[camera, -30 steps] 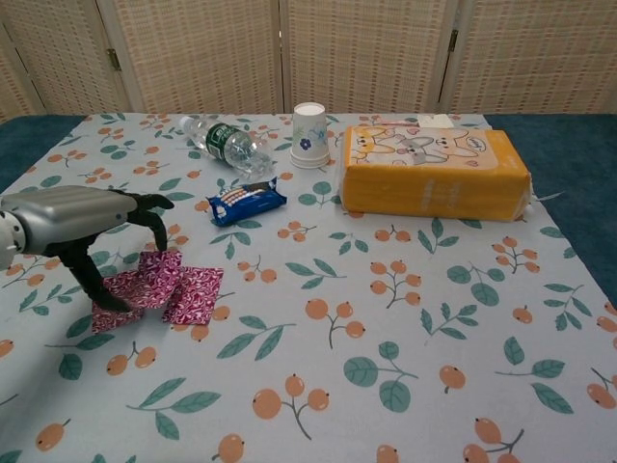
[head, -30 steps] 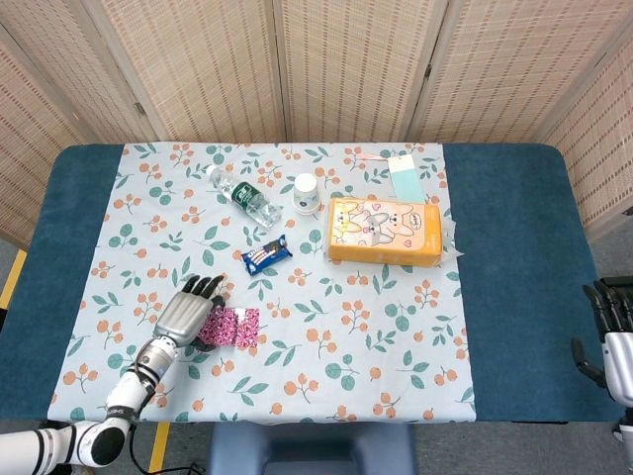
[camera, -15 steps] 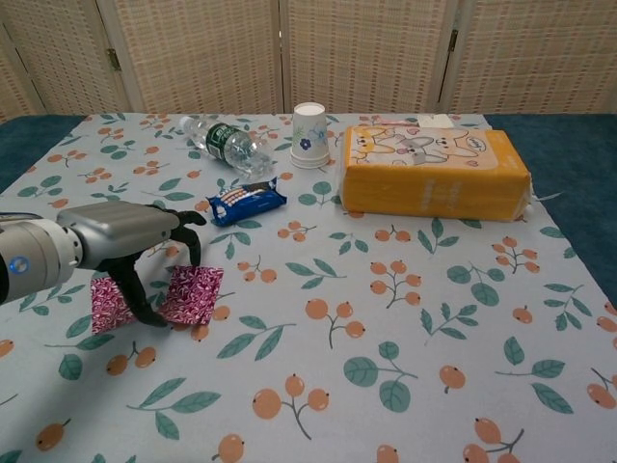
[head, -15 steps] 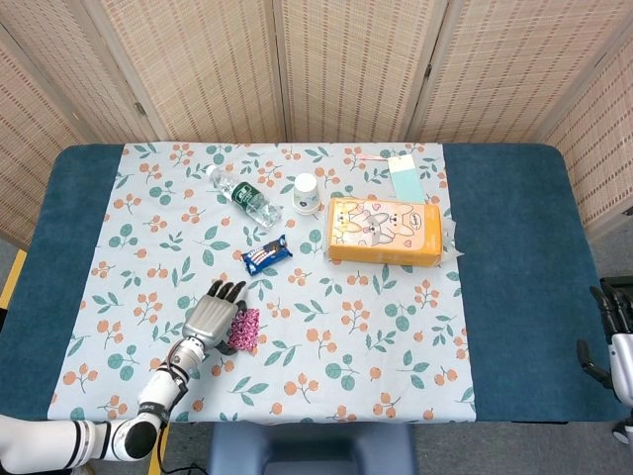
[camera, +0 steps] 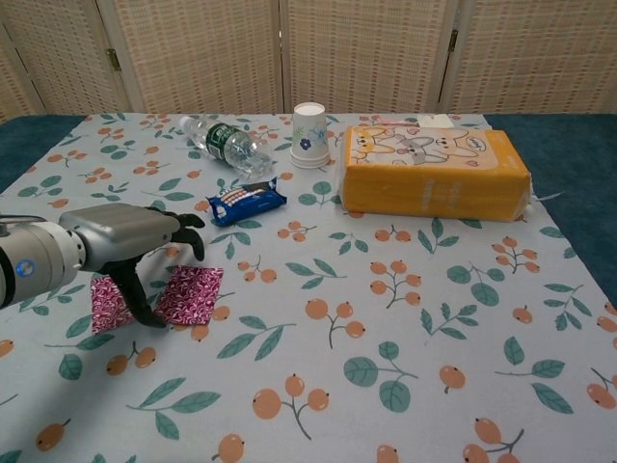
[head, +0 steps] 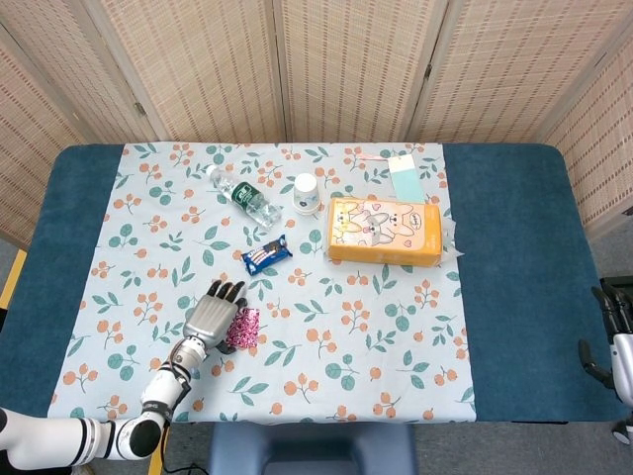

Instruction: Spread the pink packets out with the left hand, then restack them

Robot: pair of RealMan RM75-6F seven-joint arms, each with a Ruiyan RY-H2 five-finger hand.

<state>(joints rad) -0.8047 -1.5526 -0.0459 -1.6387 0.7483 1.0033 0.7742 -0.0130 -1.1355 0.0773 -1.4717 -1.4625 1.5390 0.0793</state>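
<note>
Patterned pink packets [camera: 188,293]; matt silver metal left hand [camera: 120,236], black fingers [camera: 145,307]; matt floral cloth [camera: 386,318] on worktop; clear plastic bottle [camera: 227,145].

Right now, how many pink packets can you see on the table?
2 visible in the chest view: one pink packet just right of the left robot hand, another on its left, partly behind the fingers. More may be hidden under the hand or stacked.

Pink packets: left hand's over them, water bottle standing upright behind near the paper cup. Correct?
Not quite. The water bottle lies on its side, not upright; the chest view shows it plainly. The rest holds: the left hand is over the pink packets, and the bottle is near the paper cup.
</note>
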